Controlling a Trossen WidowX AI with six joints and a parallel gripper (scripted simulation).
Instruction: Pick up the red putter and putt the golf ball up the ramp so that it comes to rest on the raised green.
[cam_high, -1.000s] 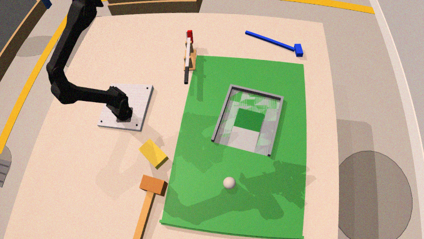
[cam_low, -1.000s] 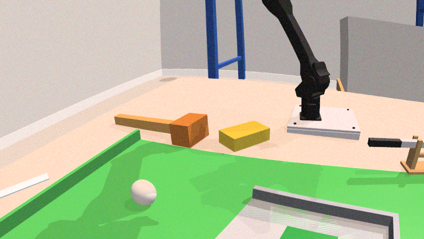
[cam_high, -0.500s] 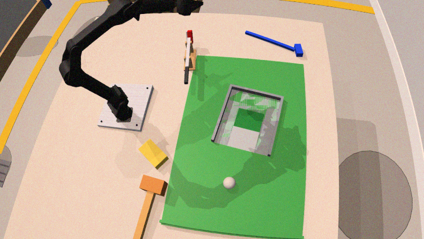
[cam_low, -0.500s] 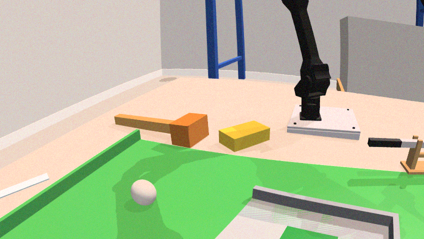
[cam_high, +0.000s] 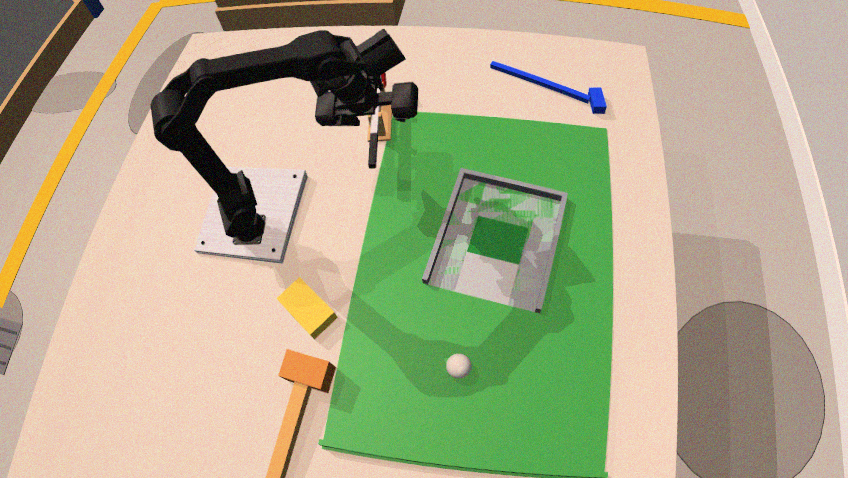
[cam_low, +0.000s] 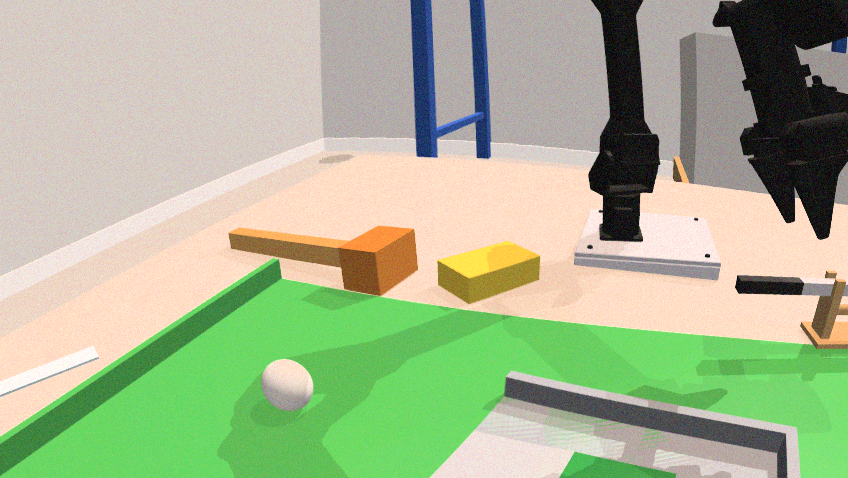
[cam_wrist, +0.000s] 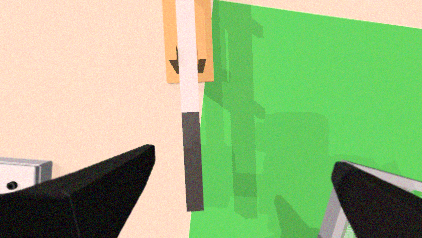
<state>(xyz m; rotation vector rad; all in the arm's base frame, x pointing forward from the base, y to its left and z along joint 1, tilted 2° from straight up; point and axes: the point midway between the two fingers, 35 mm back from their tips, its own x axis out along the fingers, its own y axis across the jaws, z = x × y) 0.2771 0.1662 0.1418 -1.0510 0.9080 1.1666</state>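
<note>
The red putter (cam_high: 372, 152) (cam_low: 770, 285) (cam_wrist: 193, 165) rests on a small wooden stand (cam_high: 386, 125) (cam_low: 826, 314) (cam_wrist: 170, 35). Its black grip and white shaft show; a sliver of its red head shows in the top view, the rest hidden by the arm. My gripper (cam_high: 377, 121) (cam_low: 806, 230) (cam_wrist: 240, 160) is open and empty above the putter. In the wrist view the grip lies between the fingers, nearer the left one. The white golf ball (cam_high: 457, 365) (cam_low: 287, 384) sits on the green mat. The ramp (cam_high: 486, 277) (cam_low: 475, 456) leads to the dark raised green (cam_high: 498, 239) (cam_low: 614, 466).
A blue putter (cam_high: 539, 81) lies at the back right. A yellow block (cam_high: 305, 304) (cam_low: 488, 267) and an orange mallet (cam_high: 304, 369) (cam_low: 378, 258) lie left of the mat. Grey walls (cam_high: 515, 183) (cam_low: 647, 409) edge the ramp. A white bar (cam_low: 50, 371) lies beyond the mat's green rail.
</note>
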